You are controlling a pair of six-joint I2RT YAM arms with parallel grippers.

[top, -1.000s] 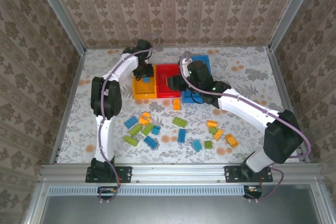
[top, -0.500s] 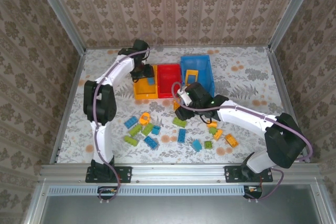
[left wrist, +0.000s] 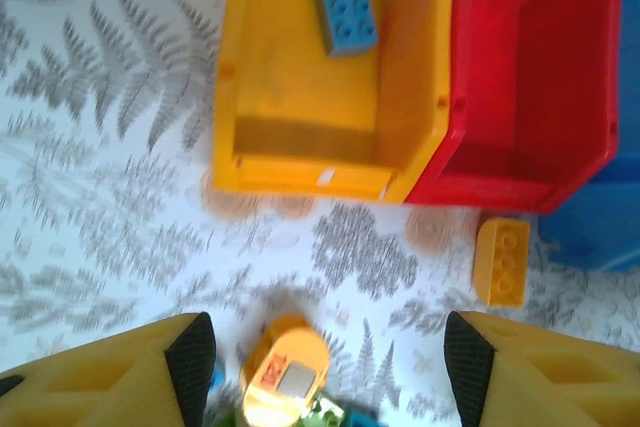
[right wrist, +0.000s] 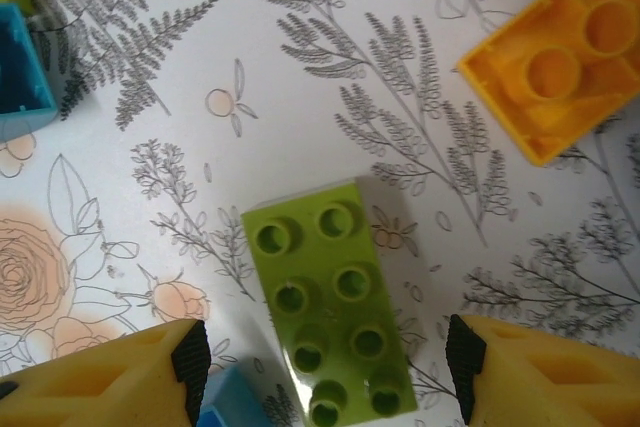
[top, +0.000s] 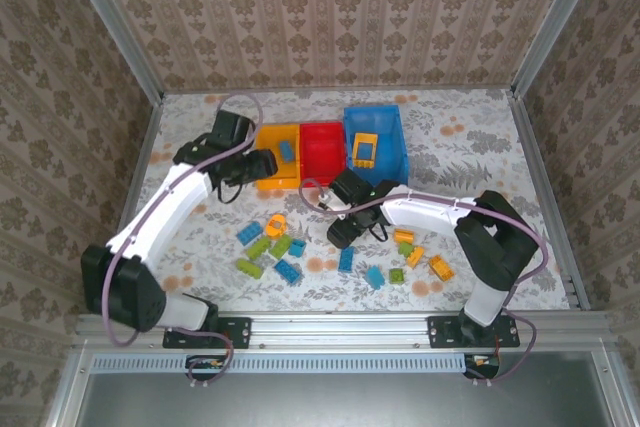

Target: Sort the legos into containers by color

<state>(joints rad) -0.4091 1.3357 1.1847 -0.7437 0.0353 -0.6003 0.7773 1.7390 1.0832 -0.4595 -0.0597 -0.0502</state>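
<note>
My right gripper (top: 345, 235) (right wrist: 325, 367) hangs open low over a light green lego (right wrist: 330, 312) lying on the table, one finger on each side and apart from it. An orange lego (right wrist: 560, 67) lies upside down beyond it, and a blue lego (right wrist: 20, 72) sits at the left edge. My left gripper (top: 262, 169) (left wrist: 325, 367) is open and empty in front of the yellow bin (top: 270, 142) (left wrist: 290, 87), which holds a blue brick (top: 287, 150) (left wrist: 345, 2). The red bin (top: 322, 147) (left wrist: 530, 57) is empty. The blue bin (top: 395, 142) holds an orange brick (top: 365, 149).
Several blue, green and orange legos lie scattered on the flowered table between the arms, such as a blue one (top: 250, 232) and an orange one (top: 440, 267). A rounded orange piece (left wrist: 285, 382) and an orange brick (left wrist: 503, 260) lie near the left gripper. Metal rails edge the table.
The left gripper drew back from above the yellow bin, leaving the blue brick inside. The right gripper came away from the bins and dropped over the green lego; an orange brick now shows in the blue bin.
</note>
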